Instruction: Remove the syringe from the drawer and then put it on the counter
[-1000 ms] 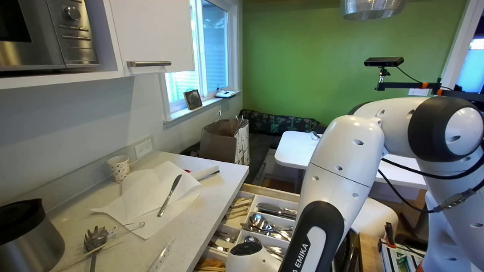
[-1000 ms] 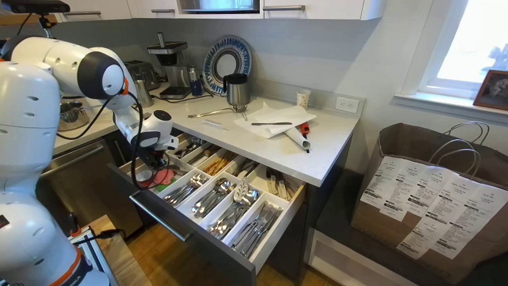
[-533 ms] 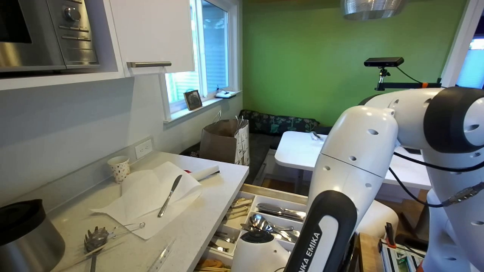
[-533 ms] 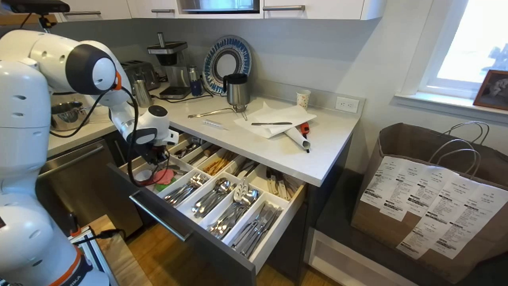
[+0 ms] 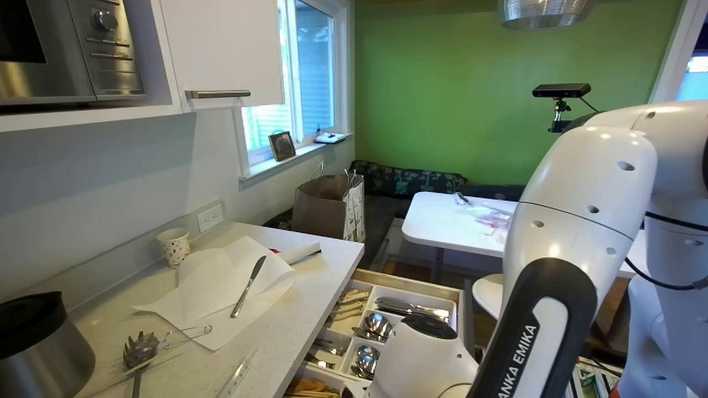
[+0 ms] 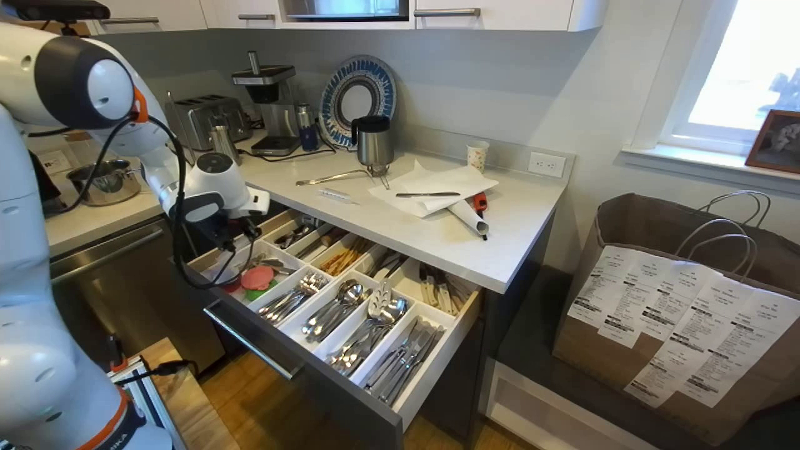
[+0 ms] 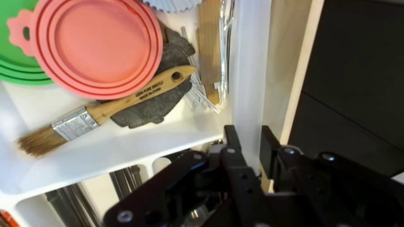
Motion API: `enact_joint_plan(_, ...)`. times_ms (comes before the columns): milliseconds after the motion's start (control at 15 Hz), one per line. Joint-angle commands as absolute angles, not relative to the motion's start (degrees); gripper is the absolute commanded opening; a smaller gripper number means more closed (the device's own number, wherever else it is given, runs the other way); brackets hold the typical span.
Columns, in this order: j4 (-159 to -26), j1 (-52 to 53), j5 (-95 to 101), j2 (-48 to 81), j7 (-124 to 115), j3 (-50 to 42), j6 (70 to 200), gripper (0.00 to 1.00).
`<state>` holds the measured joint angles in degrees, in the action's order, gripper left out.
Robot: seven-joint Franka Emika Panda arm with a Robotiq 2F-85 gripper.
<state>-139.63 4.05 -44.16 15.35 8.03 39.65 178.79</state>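
Observation:
My gripper [image 7: 247,132] is over the drawer end that holds the pink lid; it also shows in an exterior view [image 6: 239,237]. Its fingers stand a narrow gap apart, and a pale translucent tube [image 7: 252,63] fills that gap, seemingly touching both pads. The tube runs out of the wrist view at the top; it may be the syringe, I cannot be sure. The drawer [image 6: 337,400] is pulled open, with a dark front. The counter [image 6: 387,222] is pale; a small clear pointed thing with marks [image 6: 334,195] lies on it, somewhat like a syringe too.
A pink lid [image 7: 101,44], a green lid [image 7: 19,56] and a brush [image 7: 126,102] lie in the tray beside the gripper. The drawer's wooden side [image 7: 293,63] is close on the right. Paper [image 6: 437,187], a knife [image 6: 431,194], a cup [image 6: 477,155] and a jug [image 6: 375,140] stand on the counter.
The arm has lifted the gripper. The gripper has moved slightly up in an exterior view, uncovering more of the pink lid. The things on the counter have not moved.

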Motion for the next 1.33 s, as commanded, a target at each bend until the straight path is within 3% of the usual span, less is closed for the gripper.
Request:
enact_joint_plan(0,-145.97,3.85,-46.59,7.48,8.02,42.18,184.43,0.05)
enact_joint_plan(467,-150.56,4.47,-45.61,-0.71,7.62,45.23,193.45,0.05)
enact_joint_plan(533,-149.96,10.15,-37.93,-1.00,1.14,39.33,191.56,0.05)
enact_joint_plan(600,-150.11,9.57,-36.00,0.75,0.48,37.64,191.87,0.21)
enact_joint_plan(1000,-148.90,9.39,-38.95,0.12,2.70,40.16,192.16,0.21)
enact_joint_plan(1067,-149.02,8.91,-38.53,0.47,4.26,39.52,194.82,0.05)
enact_joint_plan(1267,-146.30,8.29,-40.83,2.23,10.57,38.31,205.51,0.05)
